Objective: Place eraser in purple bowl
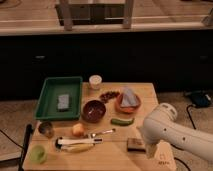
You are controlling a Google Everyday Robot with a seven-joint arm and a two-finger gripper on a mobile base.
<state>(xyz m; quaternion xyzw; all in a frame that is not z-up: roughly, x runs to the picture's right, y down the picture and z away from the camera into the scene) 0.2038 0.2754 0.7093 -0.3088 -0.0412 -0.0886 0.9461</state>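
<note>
The eraser (135, 145), a small flat tan-and-brown block, lies on the wooden board (150, 95) near its front right. The purple bowl (93, 111), round and dark maroon, stands near the board's middle, left of and behind the eraser. My white arm (167, 131) reaches in from the right. Its gripper (151, 151) points down just right of the eraser, largely hidden by the arm. It is open and holds nothing.
A green tray (50, 102) with a grey block (63, 102) sits at the left. An orange bowl (127, 102) with blue-grey cloth, a white cup (95, 81), a green pickle (122, 121), an orange fruit (77, 130), a banana (75, 146), a small can (46, 129) and a green cup (37, 154) surround the bowl.
</note>
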